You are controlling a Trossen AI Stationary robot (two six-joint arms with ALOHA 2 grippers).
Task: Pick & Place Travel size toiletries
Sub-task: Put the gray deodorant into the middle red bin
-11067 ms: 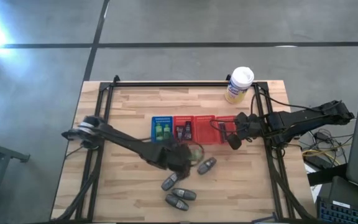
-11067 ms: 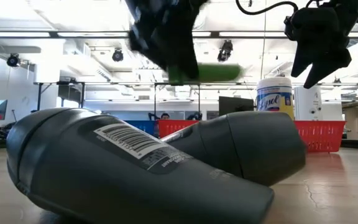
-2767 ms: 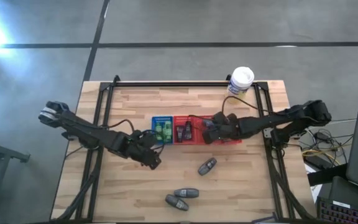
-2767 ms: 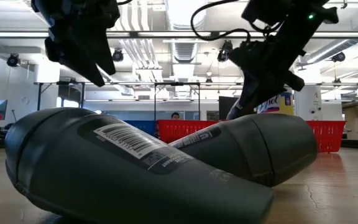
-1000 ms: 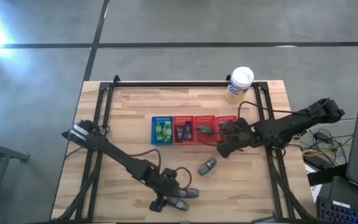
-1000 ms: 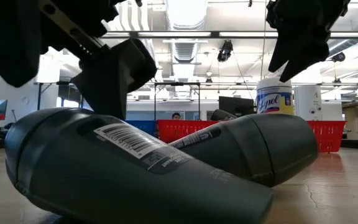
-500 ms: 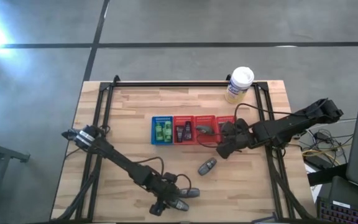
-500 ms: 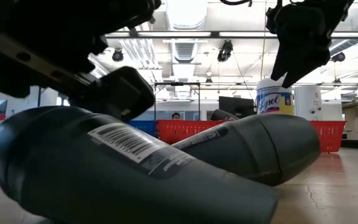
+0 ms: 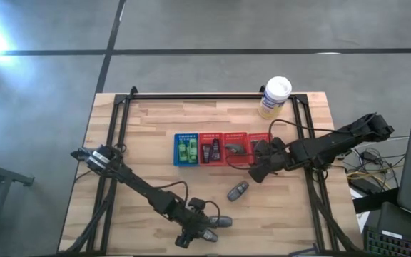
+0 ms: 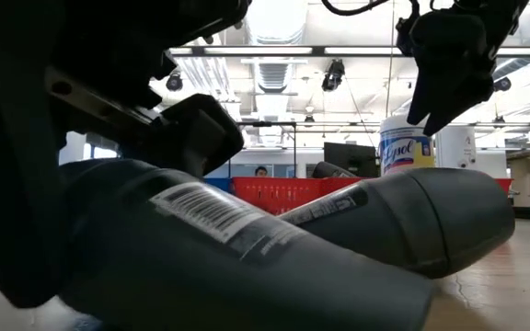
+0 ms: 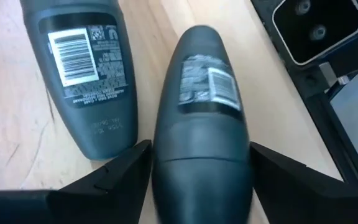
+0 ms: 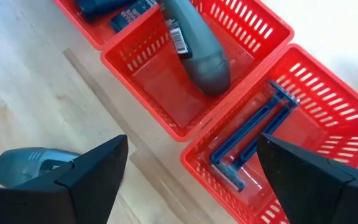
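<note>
Three grey oval containers lie outside the trays. One (image 11: 201, 118) sits between the fingers of my left gripper (image 9: 193, 232) at the table's near edge, and that gripper is closing on it. A second (image 11: 82, 68) lies on its side beside it. The third (image 9: 238, 190) lies on the wood mid-table. My right gripper (image 9: 257, 171) hovers open just near of the red trays and holds nothing. The blue tray (image 9: 185, 149) holds green packets, and the red trays hold dark tubes (image 9: 211, 150), a grey container (image 12: 197, 50) and a blue razor (image 12: 253, 134). My left gripper is closing on the grey container from its two sides near the cap seam (image 11: 166, 155), one finger (image 11: 126, 174) on each side. The fingers lie along it, slanting in from the table's left. In the low view the container (image 10: 201, 267) lies flat on the table.
A tall yellowish canister with a white lid (image 9: 275, 97) stands at the far right of the table. The low camera's black housing (image 11: 312, 28) sits just beyond the container between my left gripper's fingers at the near edge. Black frame rails (image 9: 109, 171) run along both table sides.
My left gripper has moved down onto the nearest grey container and is closing on its sides. That container has shifted in the low view, and the one beside it has been nudged a little. My right gripper has kept nearly still, open.
</note>
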